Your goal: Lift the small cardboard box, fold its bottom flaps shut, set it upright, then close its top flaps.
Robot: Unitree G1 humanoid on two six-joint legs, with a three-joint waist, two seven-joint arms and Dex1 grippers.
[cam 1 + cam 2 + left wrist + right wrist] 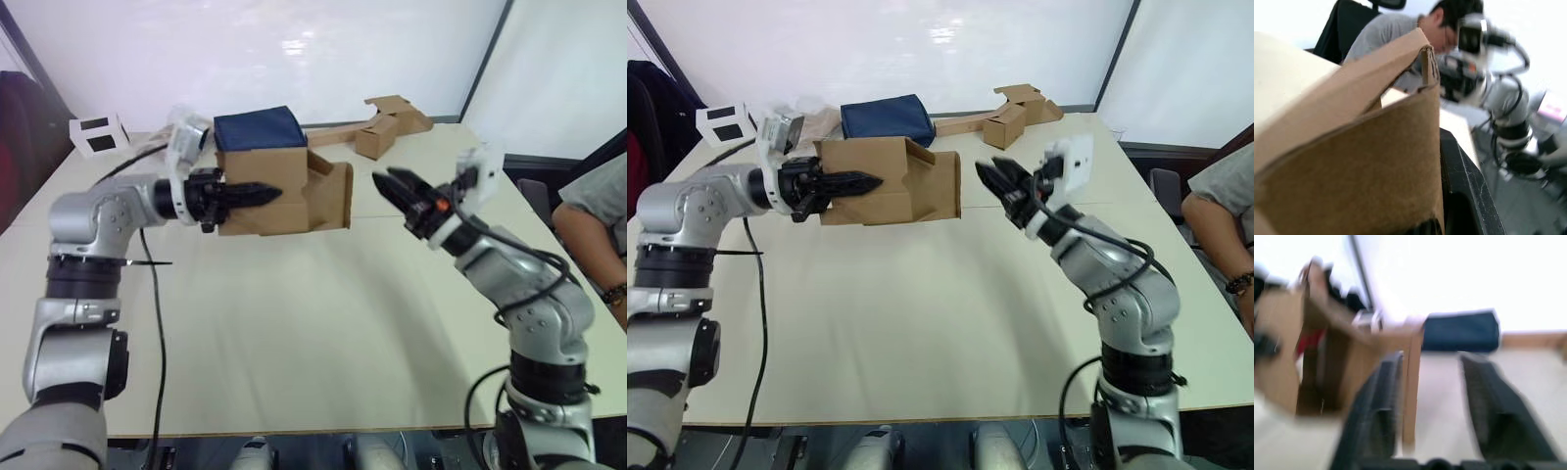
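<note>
Item: small cardboard box (pixel 884 181). Plain brown corrugated board, unprinted. It is hanging in the air above the pale table (pixel 921 323), tipped on its side, with its open end and loose flaps (pixel 942 188) facing the robot's right. Judged light and fairly stiff in the walls but floppy at the hinges; thin board will likely crease or dent under a hard pinch. The best hold looks to be on a wall edge or a flat panel, leaving the flaps free to swing.

Item: left gripper (pixel 862 181). It is clamping one side wall of the box, with a black finger lying along the outer face. The left arm is reaching forward from the shoulder with the elbow bent and the forearm running nearly level towards the middle of the table.

Item: right gripper (pixel 997 179). Its fingers are standing apart and gripping nothing, pointing at the open end, near the flaps but not touching them. The right arm is rising from a low elbow, with the forearm angling up and inward. Judged to be lining up to grasp the box at its open end.

Other stock: a dark blue pouch (pixel 887 118) is lying at the far edge; a strip of joined cardboard pieces (pixel 1004 119) is lying beyond it to the right; a white box with black squares (pixel 725 122) is sitting at the far left corner. A person's arm (pixel 1220 220) is showing at the right edge.
</note>
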